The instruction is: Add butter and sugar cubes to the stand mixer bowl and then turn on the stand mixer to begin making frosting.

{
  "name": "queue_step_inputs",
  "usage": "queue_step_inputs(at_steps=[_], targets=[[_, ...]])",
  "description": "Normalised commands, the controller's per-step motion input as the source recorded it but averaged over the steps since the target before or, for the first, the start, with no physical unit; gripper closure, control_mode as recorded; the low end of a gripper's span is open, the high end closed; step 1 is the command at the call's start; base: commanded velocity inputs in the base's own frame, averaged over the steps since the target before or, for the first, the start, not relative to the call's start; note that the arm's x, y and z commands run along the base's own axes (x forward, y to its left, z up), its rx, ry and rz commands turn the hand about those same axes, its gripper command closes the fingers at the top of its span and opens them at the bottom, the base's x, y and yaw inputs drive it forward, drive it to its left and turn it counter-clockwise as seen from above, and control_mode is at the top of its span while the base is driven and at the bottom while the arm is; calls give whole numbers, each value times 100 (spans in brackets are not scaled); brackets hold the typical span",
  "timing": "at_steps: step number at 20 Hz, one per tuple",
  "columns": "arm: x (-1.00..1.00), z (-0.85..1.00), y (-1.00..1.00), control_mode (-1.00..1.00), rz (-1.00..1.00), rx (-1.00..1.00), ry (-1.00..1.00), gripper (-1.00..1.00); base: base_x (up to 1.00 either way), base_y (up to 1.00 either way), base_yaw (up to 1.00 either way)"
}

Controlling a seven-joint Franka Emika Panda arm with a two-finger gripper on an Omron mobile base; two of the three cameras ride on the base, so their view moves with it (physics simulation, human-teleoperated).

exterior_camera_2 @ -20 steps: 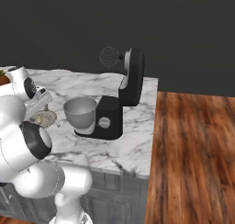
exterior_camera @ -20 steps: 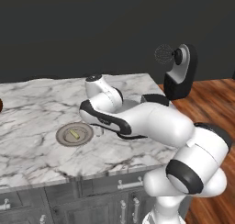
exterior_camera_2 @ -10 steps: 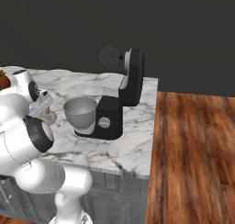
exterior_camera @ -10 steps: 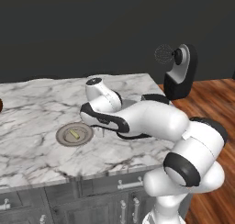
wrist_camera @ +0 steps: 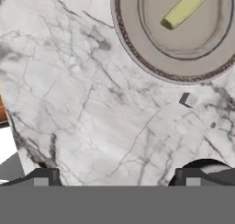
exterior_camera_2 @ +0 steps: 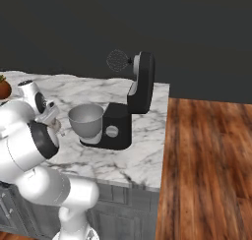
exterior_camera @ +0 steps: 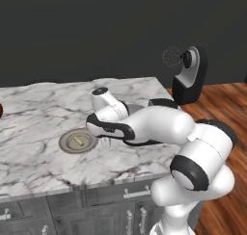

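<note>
The butter [wrist_camera: 187,7], a pale-yellow stick, lies on a round grey plate [wrist_camera: 137,48]; from the left base view both show as the butter [exterior_camera: 77,140] on the plate [exterior_camera: 65,143]. A tiny pale sugar cube [wrist_camera: 189,99] rests on the marble just off the plate's rim. My gripper [wrist_camera: 117,179] hangs open over bare marble beside the plate, holding nothing; in the left base view the gripper [exterior_camera: 106,142] sits right of the plate. The grey metal bowl [exterior_camera_2: 86,120] stands on the black stand mixer [exterior_camera_2: 140,86], whose head is tilted up with the whisk [exterior_camera_2: 116,60] raised and a silver knob [exterior_camera_2: 112,131] below.
The marble counter [exterior_camera: 43,109] ends at its front edge [exterior_camera: 72,181] above grey cabinet drawers. A reddish-brown pot [exterior_camera_2: 4,89] stands at the far left. Wooden floor [exterior_camera_2: 206,160] lies to the right of the counter.
The hand has come down and shifted slightly away from the plate, and the forearm's elbow end has moved left and slightly up in the left base view. Plate, butter, bowl and mixer have not moved.
</note>
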Motion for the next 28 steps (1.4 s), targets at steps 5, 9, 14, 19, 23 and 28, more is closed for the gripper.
queue_step_inputs(at_steps=[5,9,14,19,23,28], targets=[[20,-19,-11,-100,0,0,0,-100,0,0,0],[35,-19,0,-100,0,0,7,-100,0,0,0],[43,-17,0,-100,0,0,9,-100,0,0,0],[41,-13,0,-100,0,0,6,-100,0,0,0],[21,-18,18,-100,0,-5,4,-100,0,0,0],[0,-26,39,-100,0,-10,0,-100,0,0,0]])
